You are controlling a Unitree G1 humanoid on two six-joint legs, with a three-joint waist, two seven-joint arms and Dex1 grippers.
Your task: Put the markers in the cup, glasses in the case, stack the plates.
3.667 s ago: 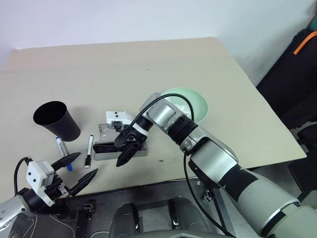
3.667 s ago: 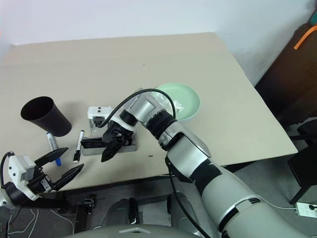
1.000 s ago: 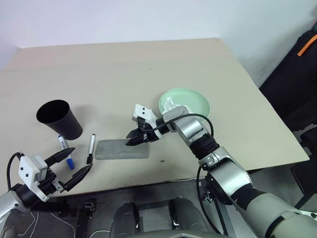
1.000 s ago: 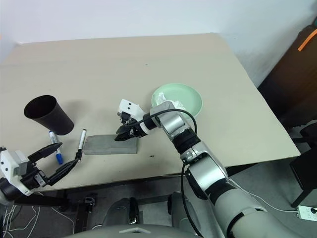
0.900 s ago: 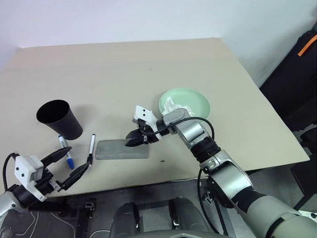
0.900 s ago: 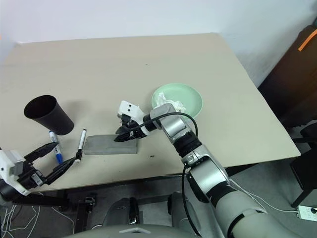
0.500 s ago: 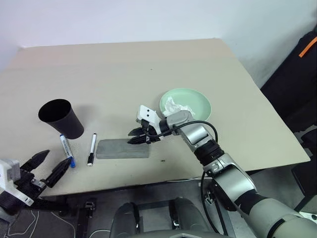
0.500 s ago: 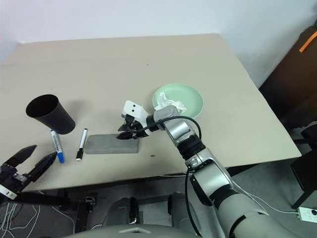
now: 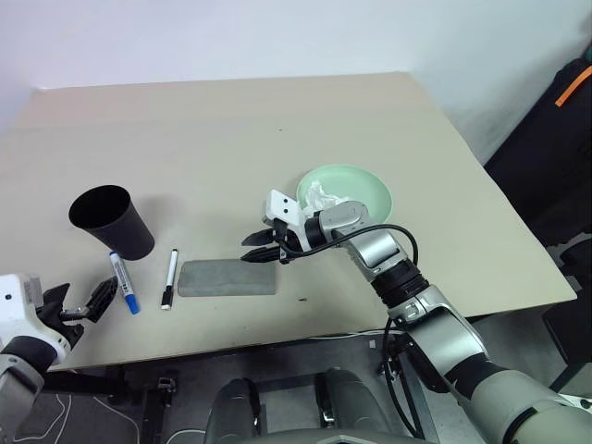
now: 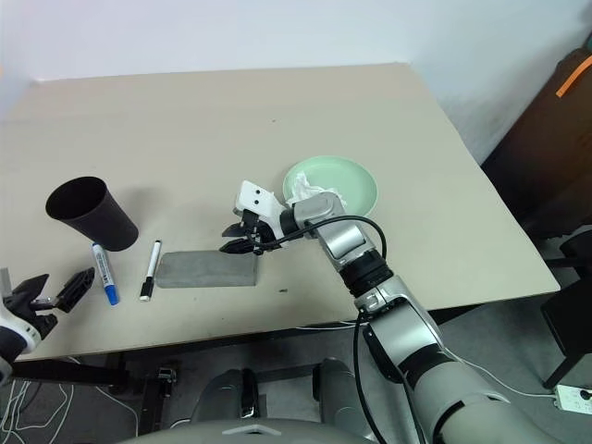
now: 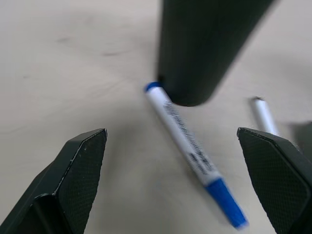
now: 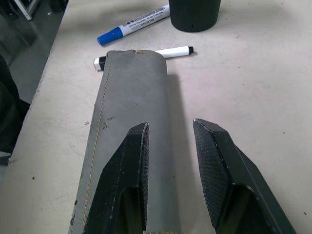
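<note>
hovering right hand over case end, fingers slightly parted, empty

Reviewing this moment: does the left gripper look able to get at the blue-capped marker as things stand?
Probably yes. The left gripper is open, facing the blue-capped marker across bare table; only the marker's far end lies against the cup.

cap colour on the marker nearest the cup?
Blue cap on that marker, lying against the black cup; clearest in the left wrist view.
</note>
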